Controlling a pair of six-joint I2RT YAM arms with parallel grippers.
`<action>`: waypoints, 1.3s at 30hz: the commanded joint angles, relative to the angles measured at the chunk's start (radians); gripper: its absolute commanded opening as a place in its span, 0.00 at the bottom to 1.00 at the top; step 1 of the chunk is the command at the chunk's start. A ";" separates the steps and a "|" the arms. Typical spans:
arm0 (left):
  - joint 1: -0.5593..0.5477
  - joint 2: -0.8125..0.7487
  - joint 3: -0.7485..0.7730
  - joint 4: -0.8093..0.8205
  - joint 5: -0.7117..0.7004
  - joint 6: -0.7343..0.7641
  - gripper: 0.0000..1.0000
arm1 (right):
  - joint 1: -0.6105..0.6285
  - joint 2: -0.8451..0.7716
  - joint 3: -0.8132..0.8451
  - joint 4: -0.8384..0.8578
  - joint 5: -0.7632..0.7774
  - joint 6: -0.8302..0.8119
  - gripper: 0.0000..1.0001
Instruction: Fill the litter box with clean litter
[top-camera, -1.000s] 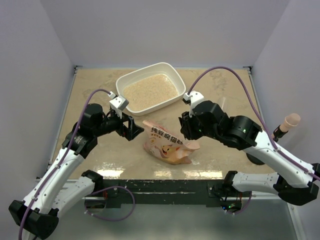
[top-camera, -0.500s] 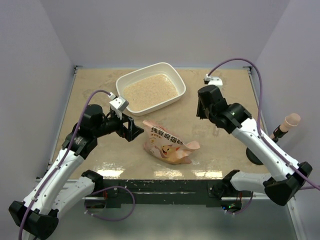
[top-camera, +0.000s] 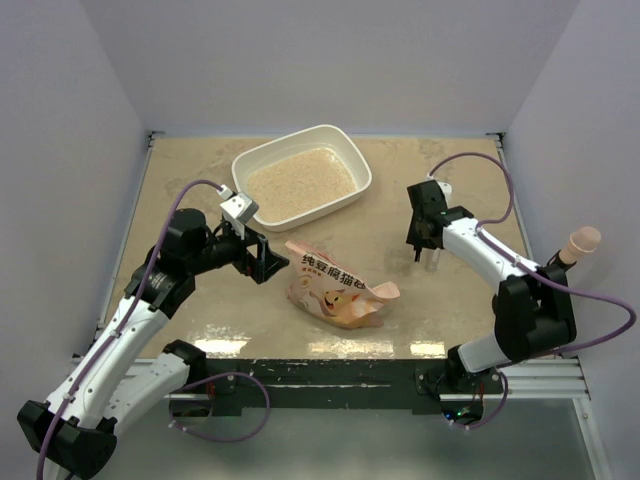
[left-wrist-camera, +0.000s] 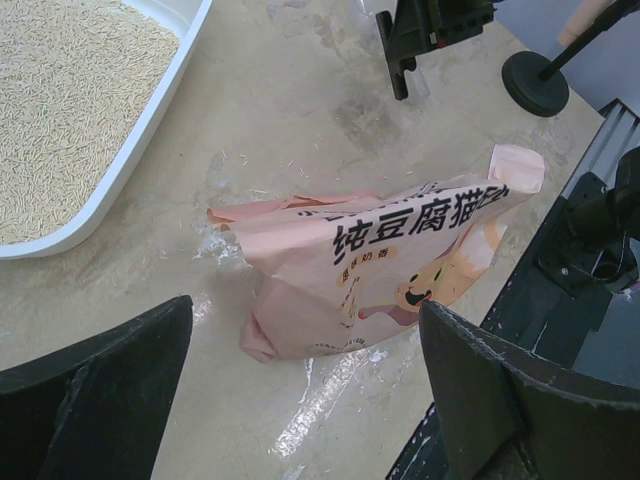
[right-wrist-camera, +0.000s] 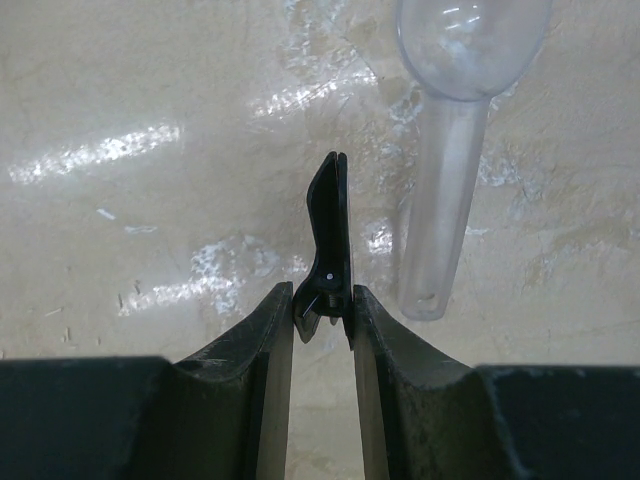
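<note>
The white litter box (top-camera: 363, 180) stands at the back centre, holding pale beige clean litter (top-camera: 300, 183); both also show in the left wrist view, rim (left-wrist-camera: 150, 118) and litter (left-wrist-camera: 70, 100). The orange-pink bag (top-camera: 335, 285) sits bulging on the table in front of the box and shows in the left wrist view (left-wrist-camera: 400, 260). My left gripper (top-camera: 272, 262) is open and empty just left of the bag, its midpoint (left-wrist-camera: 310, 400) above bare table. My right gripper (top-camera: 428, 255) is shut on a black clip (right-wrist-camera: 330, 240), low over the table right of the bag.
A clear plastic scoop (right-wrist-camera: 442, 200) lies on the table just right of the clip. A black stand with a pink knob (top-camera: 578, 242) is at the right edge; its base (left-wrist-camera: 540, 80) shows in the left wrist view. Walls enclose the table.
My right arm has swung away from the bag to the right side of the table and lowered, clip in its fingers. The left arm, bag and box have not moved.
</note>
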 joint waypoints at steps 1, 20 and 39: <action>-0.004 -0.002 0.003 0.046 0.022 -0.019 1.00 | -0.028 0.035 -0.023 0.125 -0.048 -0.004 0.00; -0.004 0.073 0.119 -0.054 -0.085 -0.044 1.00 | -0.030 -0.233 0.163 -0.046 -0.328 -0.112 0.64; 0.160 0.431 0.139 0.116 0.384 -0.353 1.00 | -0.030 -0.472 -0.049 -0.062 -0.734 -0.136 0.70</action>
